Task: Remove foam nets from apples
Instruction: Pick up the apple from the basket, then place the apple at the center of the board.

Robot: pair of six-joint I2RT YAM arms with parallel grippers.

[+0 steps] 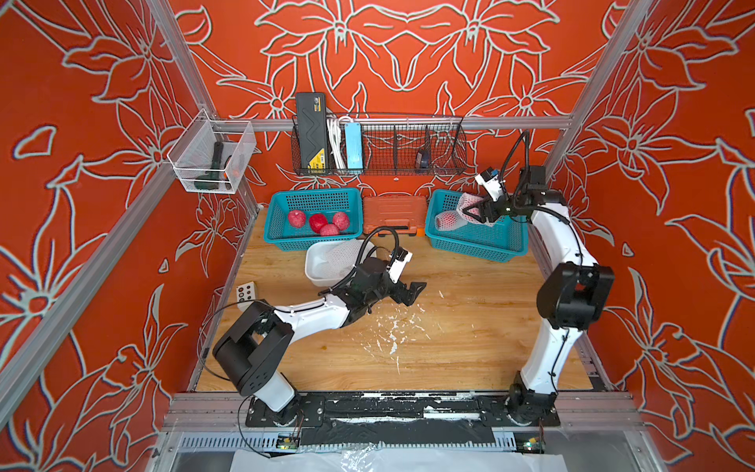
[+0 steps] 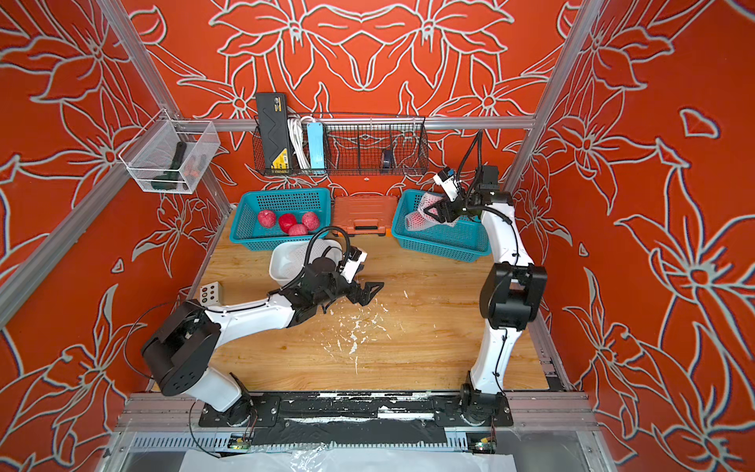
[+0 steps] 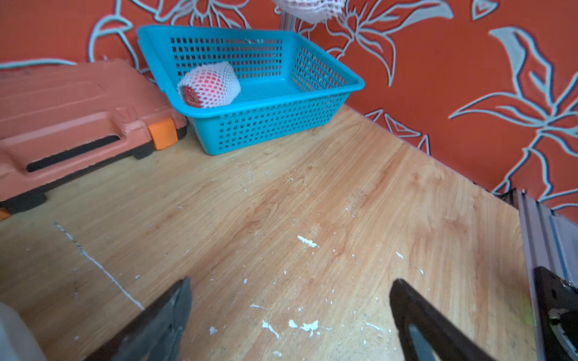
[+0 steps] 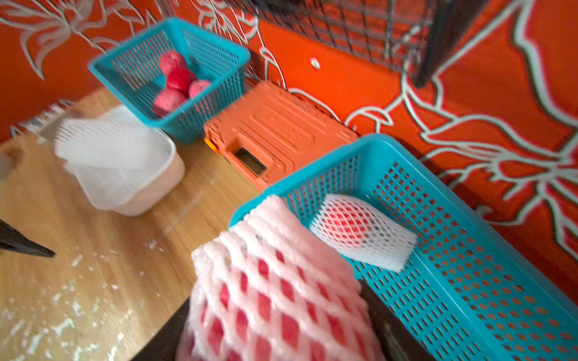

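My right gripper [image 1: 474, 212] is shut on an apple in a white foam net [image 4: 275, 297], held just above the rim of the right teal basket [image 1: 478, 245]. A second netted apple [image 4: 353, 225] lies on its side inside that basket, seen too in the left wrist view [image 3: 209, 86]. Several bare red apples [image 1: 318, 222] sit in the left teal basket [image 1: 282, 235]. Loose foam nets [image 1: 337, 255] fill a white tub [image 1: 312, 271]. My left gripper [image 1: 412, 292] hovers low over the middle of the table, open, with only wood between its fingers [image 3: 184, 293].
An orange tool case [image 1: 394, 214] lies between the two baskets. A black wire shelf [image 1: 380, 149] hangs on the back wall above them. A small white button box [image 1: 246, 292] sits at the table's left edge. White foam scraps [image 1: 392, 331] litter the wooden table.
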